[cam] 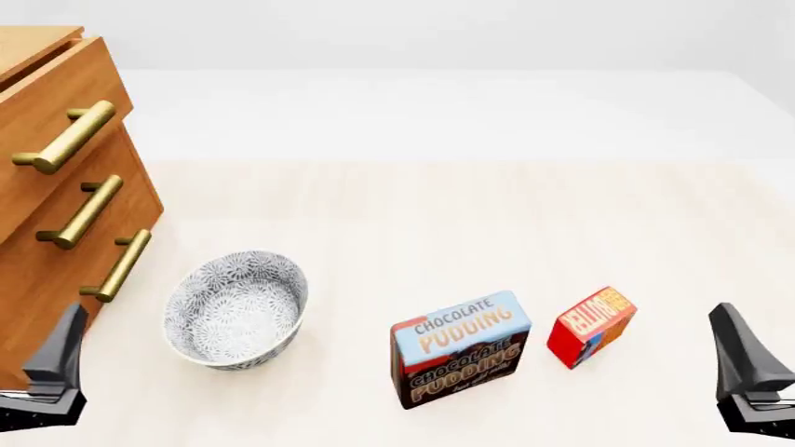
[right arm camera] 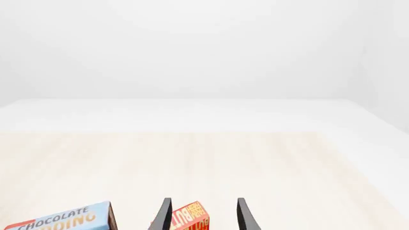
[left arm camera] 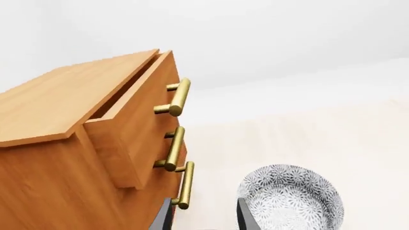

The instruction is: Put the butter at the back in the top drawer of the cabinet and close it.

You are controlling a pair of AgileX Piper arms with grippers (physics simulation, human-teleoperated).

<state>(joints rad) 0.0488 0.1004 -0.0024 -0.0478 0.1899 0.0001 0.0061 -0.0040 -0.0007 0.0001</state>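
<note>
A light brown wooden cabinet (cam: 56, 177) stands at the far left of a pale wood-grain table (cam: 435, 214), its three stacked drawers each fitted with a smooth brass cylindrical bar handle. The top drawer (left arm camera: 131, 120) is pulled partway out, its front standing proud of the two drawers below and a dark gap showing under the cabinet's flat top. Just right of the cabinet sits a round bowl (cam: 236, 307), white with a fine grey floral pattern inside and out. Farther right stands a rectangular blue-and-brown pudding box (cam: 460, 349) with glossy printed lettering, and just beside it, on its right, the butter (cam: 591, 326), a small red box with an orange-yellow label, tilted and resting on the table. The left gripper (left arm camera: 203, 215), dark and angular, hangs near the cabinet's lower corner with its fingers spread apart and nothing between them. The right gripper (right arm camera: 203, 215) sits at the near right edge, its two tapered fingers likewise parted and empty, with the butter seen through the gap in the right wrist view.
</note>
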